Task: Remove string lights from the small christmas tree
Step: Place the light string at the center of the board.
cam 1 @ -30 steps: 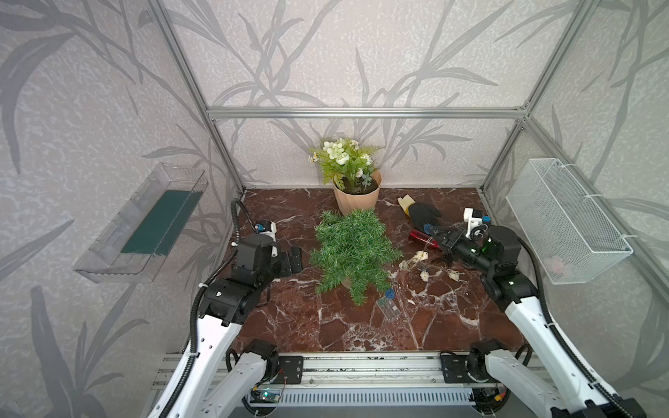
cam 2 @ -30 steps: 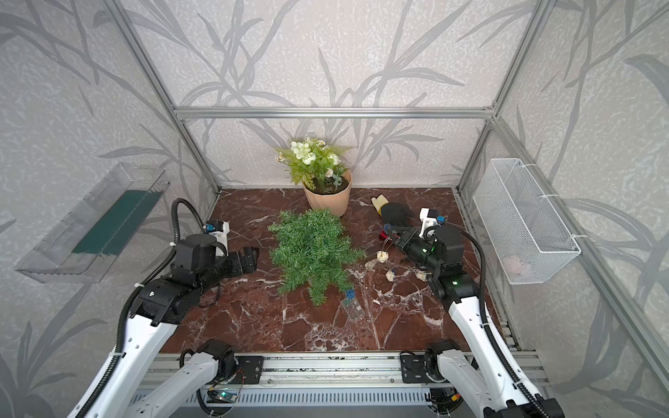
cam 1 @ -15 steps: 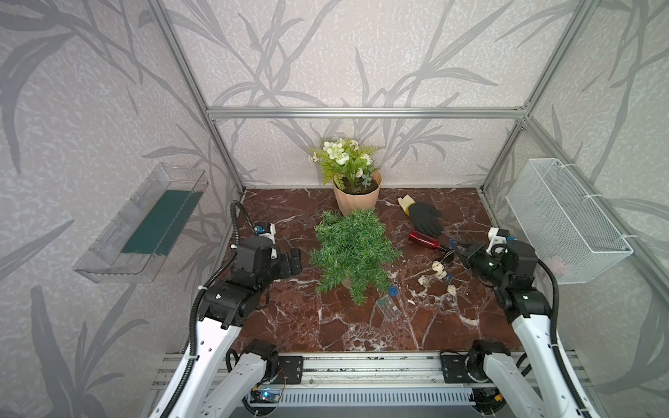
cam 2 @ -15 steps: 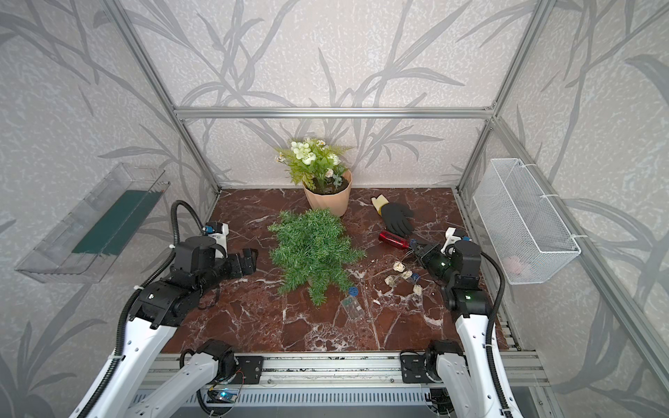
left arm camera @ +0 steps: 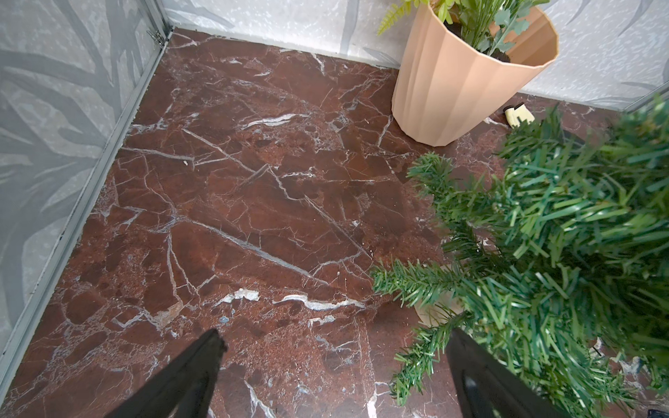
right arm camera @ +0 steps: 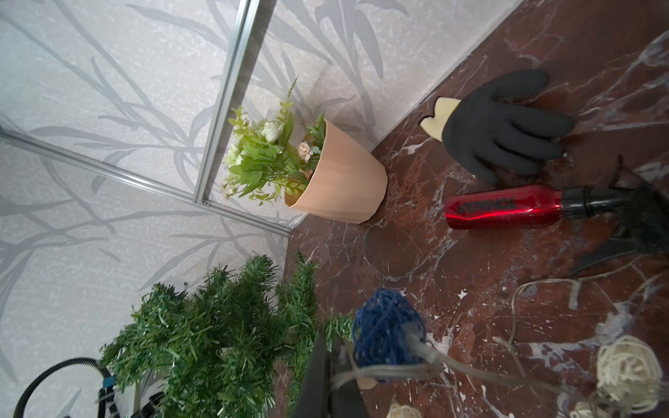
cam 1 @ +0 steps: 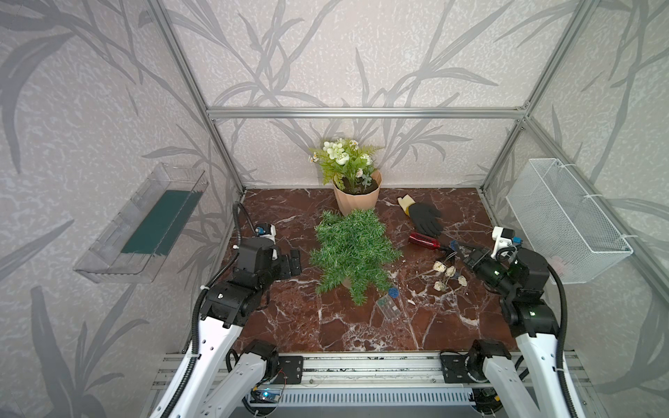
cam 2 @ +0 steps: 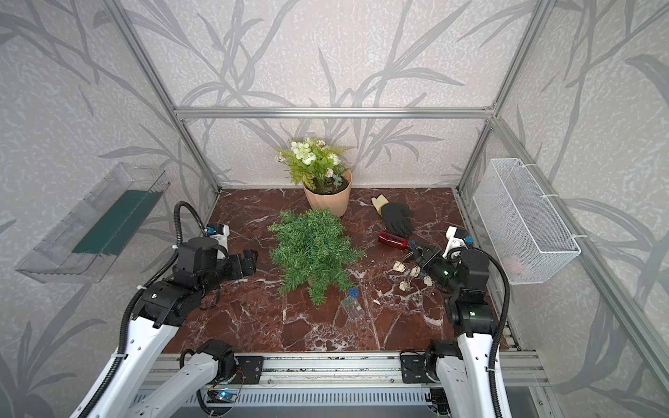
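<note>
The small christmas tree (cam 1: pixel 353 249) (cam 2: pixel 315 249) stands mid-table, dark green and bushy. The string lights lie on the marble to its right: several cream balls (cam 1: pixel 449 271) (cam 2: pixel 414 270), a blue ball (cam 1: pixel 392 291) and the clear battery box (cam 1: pixel 388 307) by the tree's front branches. My right gripper (cam 1: pixel 455 249) (right arm camera: pixel 327 347) is shut on the pale wire beside another blue ball (right arm camera: pixel 387 325), which hangs at its tip. My left gripper (cam 1: pixel 292 262) (left arm camera: pixel 336 336) is open and empty just left of the tree (left arm camera: pixel 561 235), not touching the needles.
A beige pot with a flowering plant (cam 1: pixel 356 197) stands behind the tree. A black glove (cam 1: pixel 423 217) and a red bottle (cam 1: pixel 423 240) lie at the back right, the bottle close to my right gripper. A white wire basket (cam 1: pixel 564 220) hangs on the right wall, a clear tray (cam 1: pixel 144 224) on the left.
My right arm has drawn back to the right and toward the front, dragging the wire and its cream balls farther from the tree. The left arm has stayed still.
</note>
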Controlling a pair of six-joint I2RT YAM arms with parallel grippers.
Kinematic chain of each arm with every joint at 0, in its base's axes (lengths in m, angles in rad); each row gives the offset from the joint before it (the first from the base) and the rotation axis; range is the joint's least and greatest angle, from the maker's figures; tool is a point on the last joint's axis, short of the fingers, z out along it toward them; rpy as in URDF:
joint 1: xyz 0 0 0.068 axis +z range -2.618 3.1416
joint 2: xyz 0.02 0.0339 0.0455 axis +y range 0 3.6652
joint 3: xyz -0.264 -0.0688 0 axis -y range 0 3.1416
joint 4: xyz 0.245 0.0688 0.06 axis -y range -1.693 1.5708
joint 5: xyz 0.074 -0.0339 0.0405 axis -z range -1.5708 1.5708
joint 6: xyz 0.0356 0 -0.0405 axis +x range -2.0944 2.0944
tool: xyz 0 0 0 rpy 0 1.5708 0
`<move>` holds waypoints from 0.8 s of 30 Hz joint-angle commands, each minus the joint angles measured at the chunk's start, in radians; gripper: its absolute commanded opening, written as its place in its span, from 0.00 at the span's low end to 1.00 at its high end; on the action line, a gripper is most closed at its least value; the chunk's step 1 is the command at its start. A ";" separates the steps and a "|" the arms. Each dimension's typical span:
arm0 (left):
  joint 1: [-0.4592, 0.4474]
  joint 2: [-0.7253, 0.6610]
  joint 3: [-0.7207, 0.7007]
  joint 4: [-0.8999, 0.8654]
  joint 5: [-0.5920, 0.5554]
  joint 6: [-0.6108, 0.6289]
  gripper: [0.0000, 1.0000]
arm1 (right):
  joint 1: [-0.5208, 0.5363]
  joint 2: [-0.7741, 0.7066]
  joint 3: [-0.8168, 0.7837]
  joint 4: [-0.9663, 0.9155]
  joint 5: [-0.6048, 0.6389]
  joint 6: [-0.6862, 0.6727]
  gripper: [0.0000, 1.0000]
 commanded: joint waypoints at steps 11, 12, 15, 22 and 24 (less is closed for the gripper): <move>0.006 0.000 -0.025 0.030 0.006 -0.014 0.98 | 0.254 0.032 -0.076 -0.247 0.081 -0.317 0.00; 0.006 -0.001 -0.026 0.031 0.010 -0.016 0.98 | 0.287 0.048 -0.081 -0.255 0.124 -0.323 0.00; 0.006 -0.004 -0.026 0.030 0.012 -0.019 0.98 | 0.368 0.114 -0.091 -0.256 0.226 -0.324 0.00; 0.006 -0.020 -0.023 0.010 -0.001 -0.013 0.98 | 0.434 0.232 -0.071 -0.199 0.333 -0.316 0.10; 0.006 -0.021 -0.022 0.004 -0.007 -0.010 0.98 | 0.438 0.258 -0.047 -0.213 0.360 -0.338 0.34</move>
